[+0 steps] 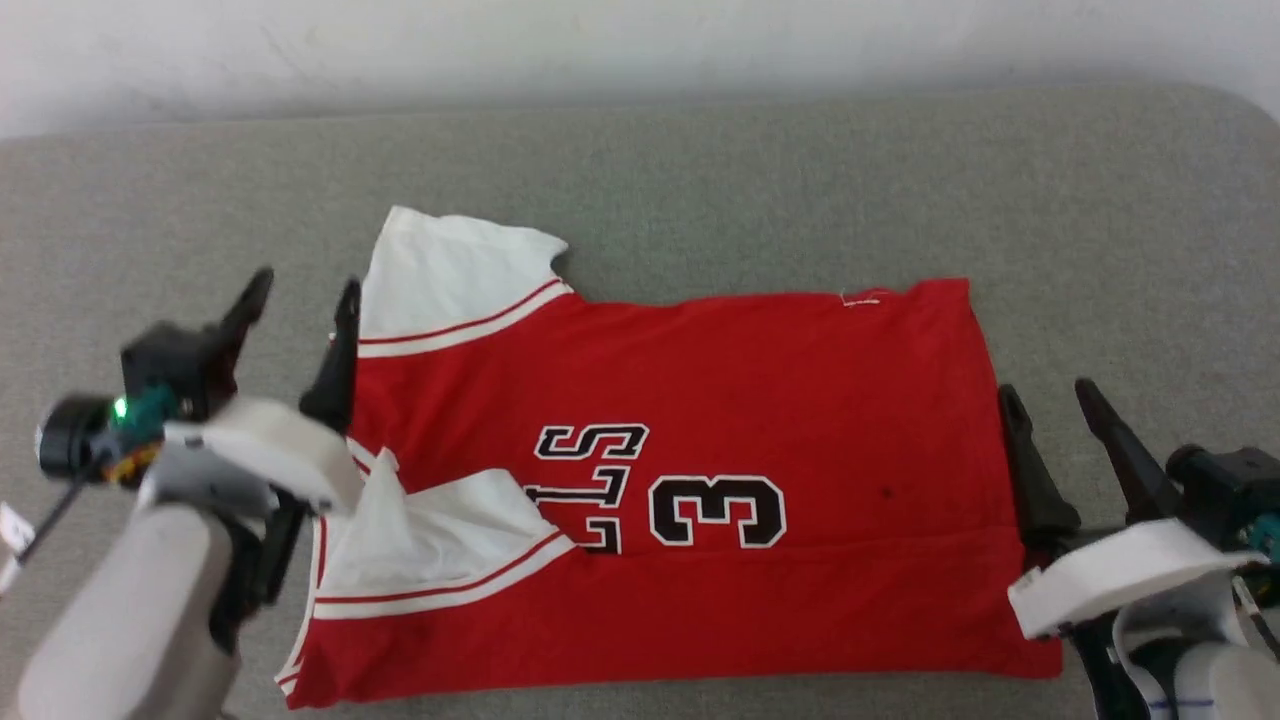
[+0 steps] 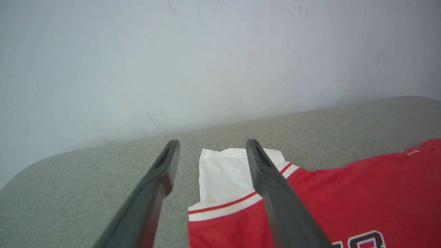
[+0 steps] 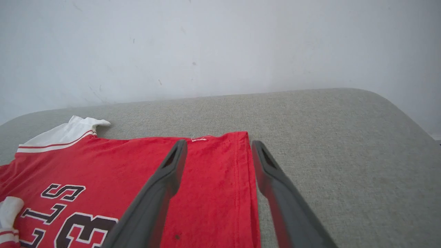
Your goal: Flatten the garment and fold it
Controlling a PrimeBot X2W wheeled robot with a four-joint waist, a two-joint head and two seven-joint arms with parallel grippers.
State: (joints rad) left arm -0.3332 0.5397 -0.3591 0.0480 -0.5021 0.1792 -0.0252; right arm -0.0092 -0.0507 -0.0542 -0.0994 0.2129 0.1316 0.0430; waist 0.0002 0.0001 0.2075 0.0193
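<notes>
The garment (image 1: pixel 700 400), a red jersey with white sleeves and black lettering, lies flat on the grey surface, collar end to the left and hem to the right. Its near sleeve is folded in over the chest, covering part of the lettering. My left gripper (image 1: pixel 305 285) is open at the collar side, beside the far white sleeve (image 2: pixel 224 172), its fingers empty. My right gripper (image 1: pixel 1045 395) is open at the hem (image 3: pixel 246 172), nothing between its fingers. In the left wrist view my own gripper (image 2: pixel 212 144) straddles the sleeve's edge; in the right wrist view my gripper (image 3: pixel 218 144) hovers over the hem.
The grey padded surface (image 1: pixel 700 170) runs back to a pale wall (image 1: pixel 640 40). Its far right corner is rounded (image 3: pixel 379 103). Bare fabric surrounds the jersey on the far, left and right sides.
</notes>
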